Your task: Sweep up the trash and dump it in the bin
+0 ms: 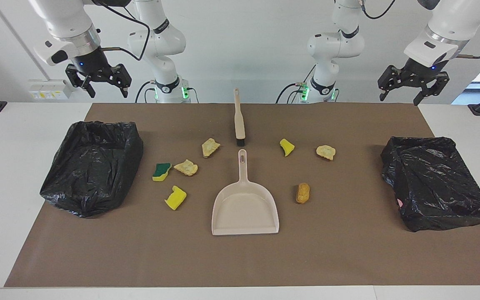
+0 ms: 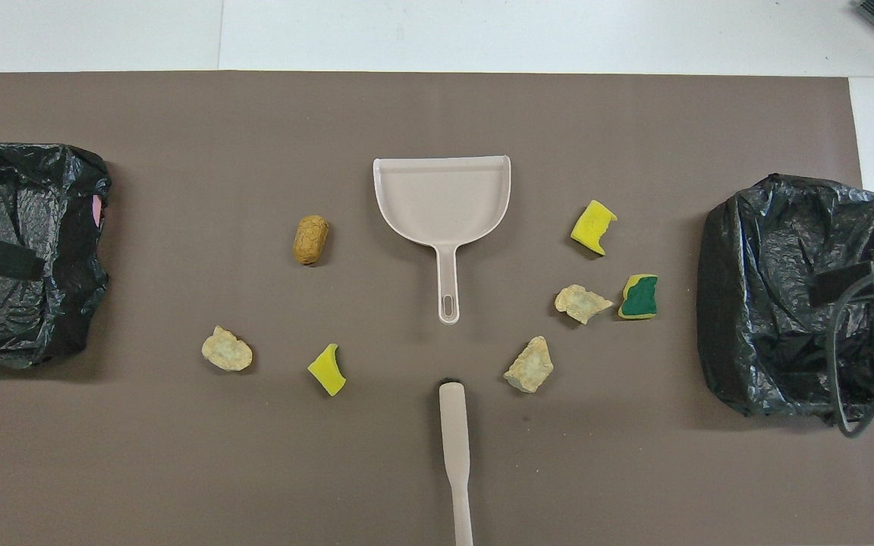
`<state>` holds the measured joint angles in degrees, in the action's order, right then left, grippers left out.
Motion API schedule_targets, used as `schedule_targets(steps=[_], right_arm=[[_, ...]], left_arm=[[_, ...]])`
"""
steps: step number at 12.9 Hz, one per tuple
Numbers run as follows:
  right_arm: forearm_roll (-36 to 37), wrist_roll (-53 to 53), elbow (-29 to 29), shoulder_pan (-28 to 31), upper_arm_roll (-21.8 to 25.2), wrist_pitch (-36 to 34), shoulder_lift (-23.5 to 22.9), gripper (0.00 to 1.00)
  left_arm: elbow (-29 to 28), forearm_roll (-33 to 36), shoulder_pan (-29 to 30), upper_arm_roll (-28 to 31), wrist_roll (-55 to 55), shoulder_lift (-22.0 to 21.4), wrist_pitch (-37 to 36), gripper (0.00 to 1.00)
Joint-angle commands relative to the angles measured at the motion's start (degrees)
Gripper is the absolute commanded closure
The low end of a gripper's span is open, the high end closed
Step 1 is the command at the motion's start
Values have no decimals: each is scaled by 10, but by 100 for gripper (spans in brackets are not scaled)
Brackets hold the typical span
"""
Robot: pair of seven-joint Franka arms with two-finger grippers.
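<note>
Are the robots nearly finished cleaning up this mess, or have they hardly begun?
Hardly begun. Done: nothing; all seven scraps, like the brown roll and green-topped sponge, lie on the mat. In hand: nothing; the left gripper and right gripper hang open and empty. Left: lifting the brush and dustpan, sweeping, then dumping into a black-lined bin.
</note>
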<state>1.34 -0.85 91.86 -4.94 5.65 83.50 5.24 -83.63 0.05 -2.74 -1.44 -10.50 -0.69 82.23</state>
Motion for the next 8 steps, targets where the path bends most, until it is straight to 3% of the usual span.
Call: schedule_targets(steps=[1,8], right_arm=[[-8,-12,10,3,-2,3,11,0],[-10,-6,18,0,-3,29,14,0]], left_arm=[[-16,-5,2,0,6,-14,-2,0],[-22,-4,-2,2,8,-19,-1,0]])
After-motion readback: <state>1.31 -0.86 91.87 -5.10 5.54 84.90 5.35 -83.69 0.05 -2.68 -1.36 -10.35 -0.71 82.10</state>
